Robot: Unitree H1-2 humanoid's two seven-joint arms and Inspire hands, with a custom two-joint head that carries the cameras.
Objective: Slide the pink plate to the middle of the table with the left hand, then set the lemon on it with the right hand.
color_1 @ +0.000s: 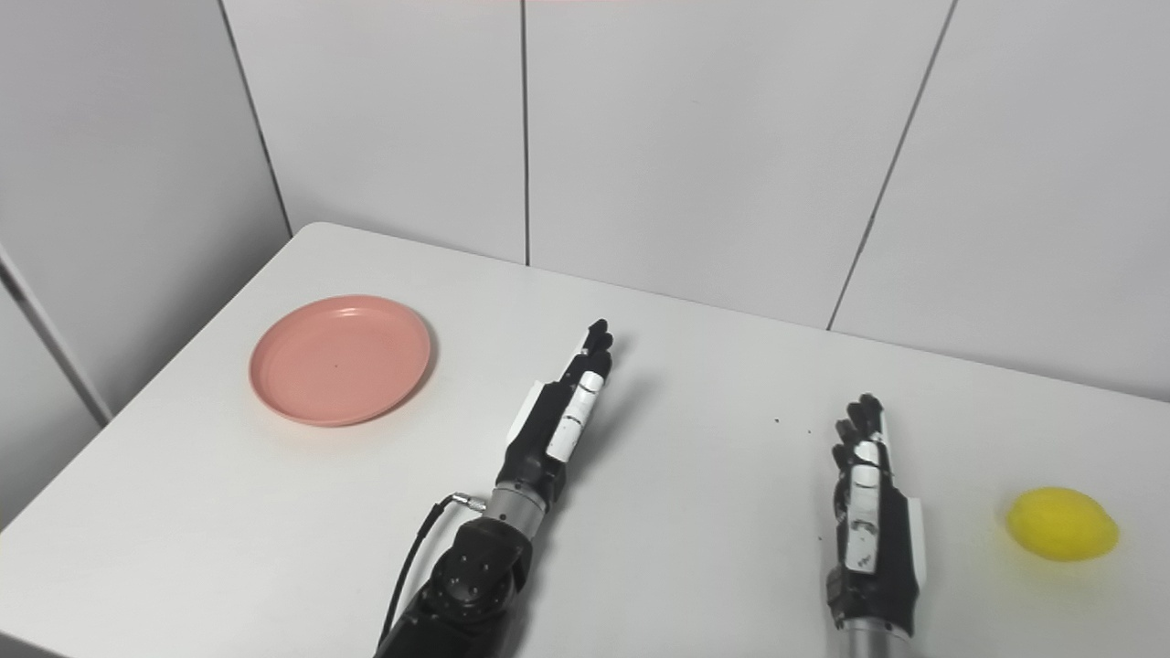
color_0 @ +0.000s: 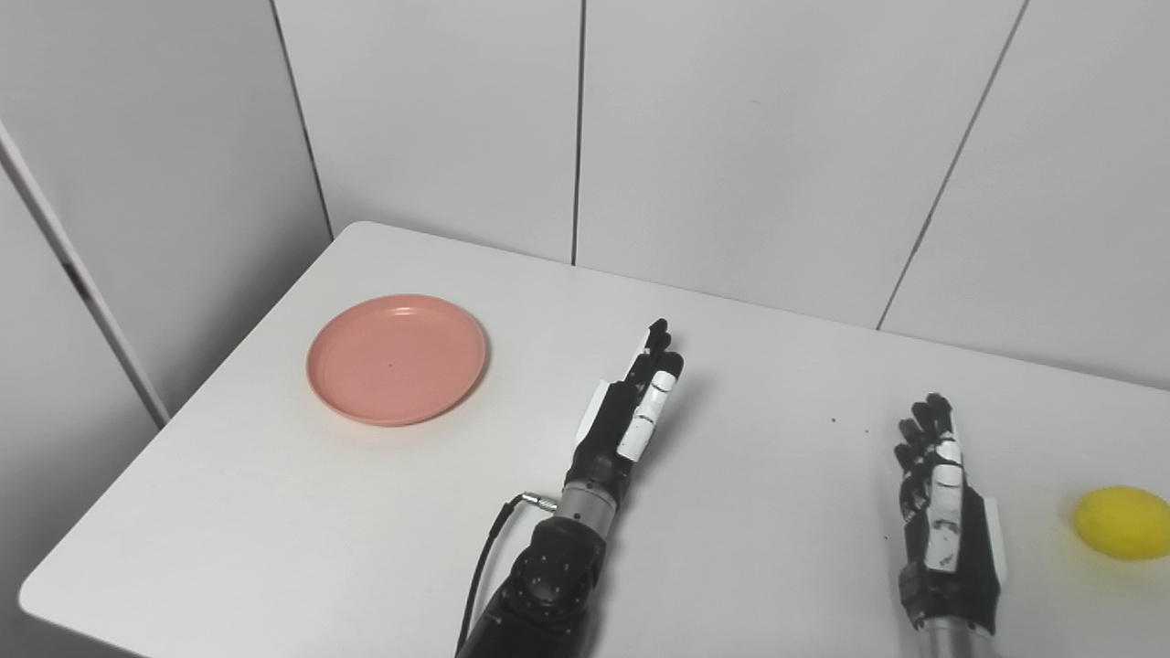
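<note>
A round pink plate [color_0: 397, 358] lies empty on the white table [color_0: 768, 384], at the left side. A yellow lemon [color_1: 1062, 523] lies on the table at the far right. My left hand [color_0: 632, 409] is open with fingers straight, near the table's middle, well to the right of the plate and apart from it. My right hand [color_1: 866, 498] is open and empty, a short way left of the lemon and not touching it.
White wall panels [color_0: 731, 137] stand right behind the table's far edge. The table's left edge runs close beside the plate. A black cable [color_0: 489, 548] hangs by my left wrist. A few dark specks [color_1: 791, 425] lie between the hands.
</note>
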